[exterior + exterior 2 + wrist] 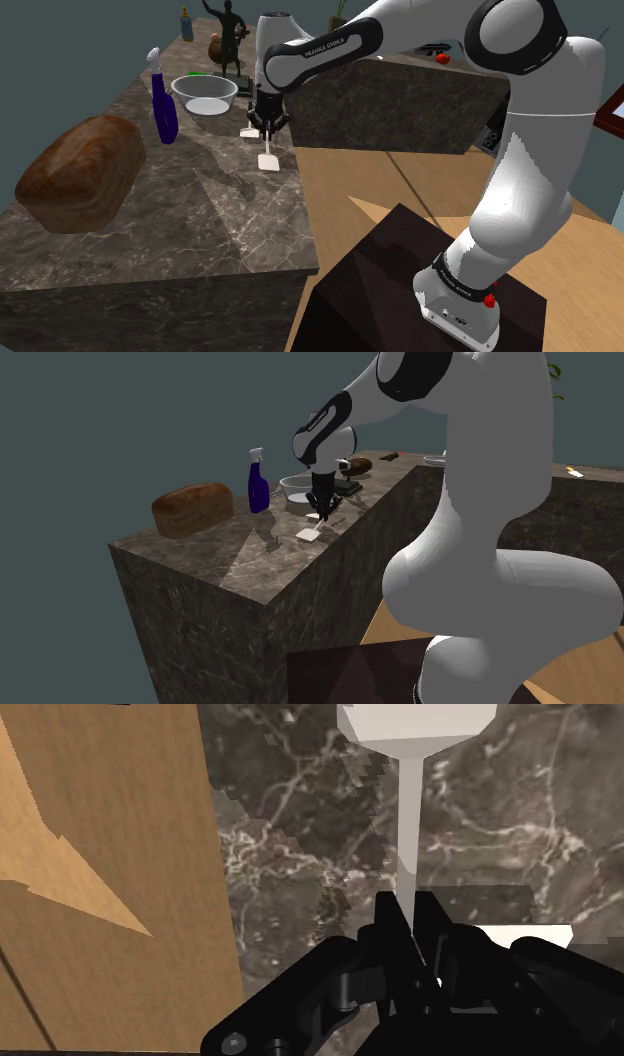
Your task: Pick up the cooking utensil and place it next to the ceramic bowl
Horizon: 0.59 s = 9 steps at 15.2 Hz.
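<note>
Item: cooking utensil, a white spatula (268, 160) with a thin straight handle and a flat blade. Location: over the dark marbled worktop (200, 210), near the edge that faces the wooden floor, with the blade pointing away from the bowl (205, 104). Holder: the black hand (410, 904), fingers closed together on the handle, which runs out from between them to the blade. In the second exterior view the hand (320, 507) stands upright over the spatula (308, 535). Whether the blade hangs clear of the stone or rests on it cannot be told. Target: a pale, empty, shallow bowl near the hand on the shoulder view's left, apart from the spatula. Other stock on the worktop: a blue spray bottle (163, 105) just beside the bowl, a brown loaf (80, 170) well apart, and a dark figurine (230, 35) at the far end. Status: grasp made — judged the first half of the job. Outstanding: carry the utensil the short way to the bowl's side, set it flat on the stone, release it and withdraw — nothing blocks that path.
</note>
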{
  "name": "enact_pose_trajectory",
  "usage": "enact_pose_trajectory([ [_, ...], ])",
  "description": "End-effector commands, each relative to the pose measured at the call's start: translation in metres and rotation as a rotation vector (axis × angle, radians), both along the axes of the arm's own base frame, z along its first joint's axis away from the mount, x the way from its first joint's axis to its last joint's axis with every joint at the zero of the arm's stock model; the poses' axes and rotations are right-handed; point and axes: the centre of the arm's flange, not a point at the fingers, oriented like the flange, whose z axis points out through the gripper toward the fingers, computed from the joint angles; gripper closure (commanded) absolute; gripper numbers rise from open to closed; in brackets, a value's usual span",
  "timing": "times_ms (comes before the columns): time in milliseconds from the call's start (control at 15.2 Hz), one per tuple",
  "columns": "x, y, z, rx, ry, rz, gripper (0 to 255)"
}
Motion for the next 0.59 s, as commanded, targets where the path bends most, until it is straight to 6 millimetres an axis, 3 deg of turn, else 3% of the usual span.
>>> enact_pose_trajectory([
  [0,-0.0002,0.0,-0.0012,0.0,-0.001,0.0,255],
  [330,-0.0002,-0.0001,-0.0011,0.0,0.0,0.0,255],
  [396,-0.0002,-0.0001,-0.0011,0.0,0.0,0.0,0],
  [528,-0.0002,-0.0001,-0.0011,0.0,0.0,0.0,0],
])
